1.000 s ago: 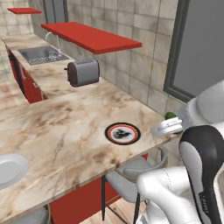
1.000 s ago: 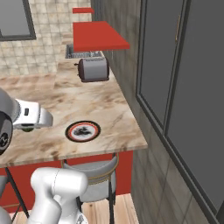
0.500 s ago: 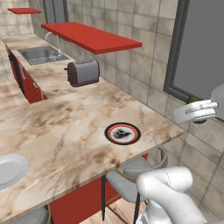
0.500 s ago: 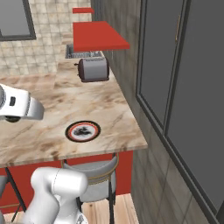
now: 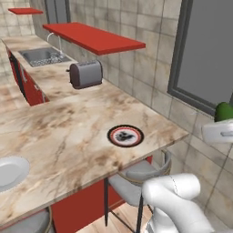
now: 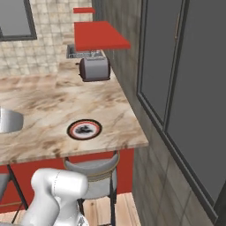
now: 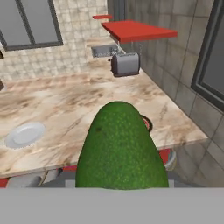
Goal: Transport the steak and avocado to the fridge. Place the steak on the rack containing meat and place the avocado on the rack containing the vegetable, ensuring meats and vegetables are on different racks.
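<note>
The gripper (image 5: 218,129), clamped on the avocado (image 7: 120,148), has swung from the counter's edge (image 5: 150,152) to the frame's right, so transport is underway.

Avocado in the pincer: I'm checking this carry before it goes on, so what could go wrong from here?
1. The avocado is round and smooth, so it might slip from the pincer during a swing.
2. It hangs past the counter edge, so a drop would likely reach the floor.

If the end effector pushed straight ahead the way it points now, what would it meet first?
Probably the marble counter; the end effector's held avocado hides the exact line, and depth is unclear.
</note>
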Motion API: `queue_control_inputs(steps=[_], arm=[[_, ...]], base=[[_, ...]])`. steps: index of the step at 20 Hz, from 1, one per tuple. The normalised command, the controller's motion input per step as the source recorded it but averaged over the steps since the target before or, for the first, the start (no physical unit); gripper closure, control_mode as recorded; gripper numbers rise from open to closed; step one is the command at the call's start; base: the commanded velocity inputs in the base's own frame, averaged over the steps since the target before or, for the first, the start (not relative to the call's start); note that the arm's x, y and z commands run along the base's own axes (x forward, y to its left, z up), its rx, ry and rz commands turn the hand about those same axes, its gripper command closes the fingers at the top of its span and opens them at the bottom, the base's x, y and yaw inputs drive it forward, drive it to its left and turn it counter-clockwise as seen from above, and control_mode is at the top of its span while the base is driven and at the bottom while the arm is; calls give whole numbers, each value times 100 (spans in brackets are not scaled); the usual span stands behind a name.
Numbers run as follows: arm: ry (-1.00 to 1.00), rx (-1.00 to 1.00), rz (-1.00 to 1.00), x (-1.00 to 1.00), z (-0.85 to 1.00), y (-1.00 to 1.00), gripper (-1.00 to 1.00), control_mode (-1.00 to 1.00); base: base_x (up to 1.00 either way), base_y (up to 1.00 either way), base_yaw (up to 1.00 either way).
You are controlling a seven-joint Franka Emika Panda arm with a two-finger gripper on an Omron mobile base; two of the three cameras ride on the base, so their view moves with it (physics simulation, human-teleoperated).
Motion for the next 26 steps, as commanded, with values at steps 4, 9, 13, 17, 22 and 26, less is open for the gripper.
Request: queue_control_inputs(steps=[4,9,13,17,22,26], arm=[[0,0,0,0,0,0,100,100],[0,0,0,0,0,0,100,100],[0,0,0,0,0,0,100,100],[0,0,0,0,0,0,100,100],[0,0,0,0,0,0,100,100],[0,0,0,0,0,0,100,100]], base=[[-100,0,1],[-100,59,11],[-91,100,24],[-33,100,46],[-17,100,66],[-10,100,78]])
